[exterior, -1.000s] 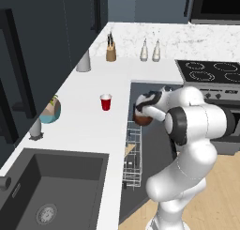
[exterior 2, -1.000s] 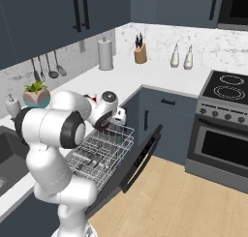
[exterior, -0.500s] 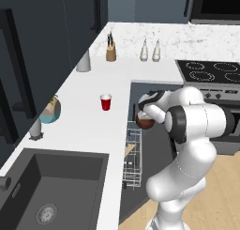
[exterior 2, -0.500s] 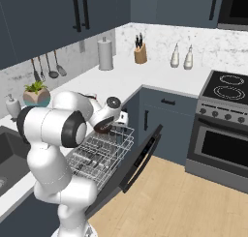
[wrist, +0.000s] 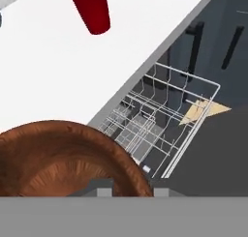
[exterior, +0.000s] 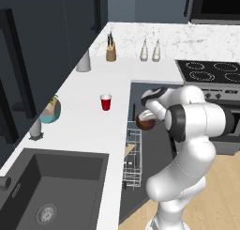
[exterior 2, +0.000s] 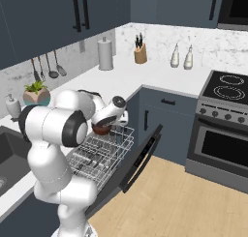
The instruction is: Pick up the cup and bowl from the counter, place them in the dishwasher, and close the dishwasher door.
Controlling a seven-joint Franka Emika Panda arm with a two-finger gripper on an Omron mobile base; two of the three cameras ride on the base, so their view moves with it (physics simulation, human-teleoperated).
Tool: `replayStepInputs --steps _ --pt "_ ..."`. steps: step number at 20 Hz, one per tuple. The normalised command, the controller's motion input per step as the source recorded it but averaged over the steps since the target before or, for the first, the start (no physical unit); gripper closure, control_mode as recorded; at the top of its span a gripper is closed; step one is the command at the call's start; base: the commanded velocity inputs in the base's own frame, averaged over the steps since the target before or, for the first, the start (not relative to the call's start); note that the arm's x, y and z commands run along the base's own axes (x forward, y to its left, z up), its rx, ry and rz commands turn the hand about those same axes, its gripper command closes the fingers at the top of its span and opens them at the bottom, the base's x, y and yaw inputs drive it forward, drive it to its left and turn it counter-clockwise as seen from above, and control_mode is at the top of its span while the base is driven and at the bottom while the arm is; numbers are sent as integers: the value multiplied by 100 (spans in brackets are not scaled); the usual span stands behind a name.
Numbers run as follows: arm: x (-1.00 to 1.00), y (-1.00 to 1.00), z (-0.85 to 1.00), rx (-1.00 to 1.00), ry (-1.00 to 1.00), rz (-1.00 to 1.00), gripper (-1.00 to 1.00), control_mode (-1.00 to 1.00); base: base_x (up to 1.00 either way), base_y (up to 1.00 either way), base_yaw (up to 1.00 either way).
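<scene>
Left base view: I see my tool (exterior: 143,117) clamped on the bowl (exterior: 146,123) above the rack (exterior: 132,161); the cup (exterior: 106,103) stands on the tabletop (exterior: 84,116).

Right base view: bowl (exterior 2: 102,128) over the open dishwasher door (exterior 2: 138,159).

Hand view: bowl (wrist: 63,158) close up, rack (wrist: 160,125) beyond.

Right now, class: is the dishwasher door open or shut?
Open. The dishwasher door hangs lowered toward the floor, and the white wire rack is pulled out above it, under the bowl in the gripper.
</scene>
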Motion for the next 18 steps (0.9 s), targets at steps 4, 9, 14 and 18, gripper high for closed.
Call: replayStepInputs --steps 4,9,14,18 --pt "0 0 0 0 0 24 100 -100 0 0 0" --pt "0 0 0 1 -10 29 100 -100 0 0 0" --pt "-1 0 -5 6 -16 26 100 -100 0 0 0" --pt "-3 0 -6 12 -19 22 100 -100 0 0 0"
